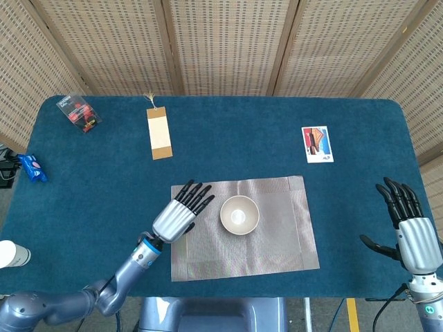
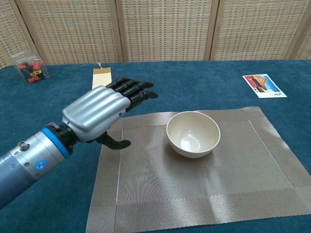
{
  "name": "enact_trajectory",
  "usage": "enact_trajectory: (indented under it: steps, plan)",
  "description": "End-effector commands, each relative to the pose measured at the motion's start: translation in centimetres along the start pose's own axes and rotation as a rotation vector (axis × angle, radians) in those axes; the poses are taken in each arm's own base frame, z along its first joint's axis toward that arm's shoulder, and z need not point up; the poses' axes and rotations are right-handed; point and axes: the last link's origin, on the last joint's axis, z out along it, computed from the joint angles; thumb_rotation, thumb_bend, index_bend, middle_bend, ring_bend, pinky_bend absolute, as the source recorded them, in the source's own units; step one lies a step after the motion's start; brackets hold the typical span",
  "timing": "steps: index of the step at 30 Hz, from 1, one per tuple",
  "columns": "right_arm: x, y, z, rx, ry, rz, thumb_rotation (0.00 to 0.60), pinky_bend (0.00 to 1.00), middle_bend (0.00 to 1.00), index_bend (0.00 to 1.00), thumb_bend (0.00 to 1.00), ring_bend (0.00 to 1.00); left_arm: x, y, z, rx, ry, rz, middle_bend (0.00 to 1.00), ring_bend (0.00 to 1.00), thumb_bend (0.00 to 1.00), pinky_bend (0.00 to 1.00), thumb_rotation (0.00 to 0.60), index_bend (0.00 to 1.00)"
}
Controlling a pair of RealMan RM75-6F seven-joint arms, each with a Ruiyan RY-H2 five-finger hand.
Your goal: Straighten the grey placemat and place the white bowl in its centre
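White bowl (image 1: 239, 214) sits upright on the grey placemat (image 1: 277, 235), slightly toward the mat's left and far side rather than dead centre. Mat lies near the table's (image 1: 242, 138) near edge, its sides roughly parallel to that edge, so it reads as about straight.

Left hand (image 1: 178, 216) hovers over the mat's left border, fingers spread, holding nothing, just beside the bowl and not touching it. Right hand (image 1: 410, 232) is up by the near right corner, fingers apart, empty, well away from everything.

Risks from here:
- Left hand is close to the bowl; a sideways sweep on the way out could clip the rim and tip or slide it off centre.
- If the fingers drag on the mat's left border, the weave may catch and skew the mat, bowl riding along.
- Any re-centring nudge on a smooth bowl may overshoot.

Labels: picture card (image 1: 317, 144) toward the far right, tan tag (image 1: 159, 133) toward the far left, a red-and-black packet (image 1: 78, 112) at the far left corner, a blue wrapper (image 1: 31, 167) at the left edge. Any print there is probably too small to read; no brand I can make out.
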Motion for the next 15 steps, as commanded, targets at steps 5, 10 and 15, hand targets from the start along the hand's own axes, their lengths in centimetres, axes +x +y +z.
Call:
enact_trajectory:
  steps: [5,10,15]
  plan:
    - [0.0,0.0,0.0,-0.006,0.0,-0.008,0.6,0.0,0.0,0.07,0.12,0.0,3.2,-4.9,-4.5,0.183,0.009,0.008,0.0,0.0,0.2,0.0,0.6,0.08]
    - [-0.2,0.2,0.0,-0.023,-0.012,-0.018,0.6,0.0,0.0,0.07,0.12,0.0,5.3,-8.2,-8.4,0.325,-0.011,0.067,0.0,0.0,0.2,0.0,0.6,0.04]
    - [-0.7,0.6,0.2,-0.056,-0.049,-0.034,0.6,0.0,0.0,0.06,0.12,0.0,7.0,-10.3,-11.8,0.452,-0.053,0.103,0.0,0.0,0.19,0.0,0.6,0.01]
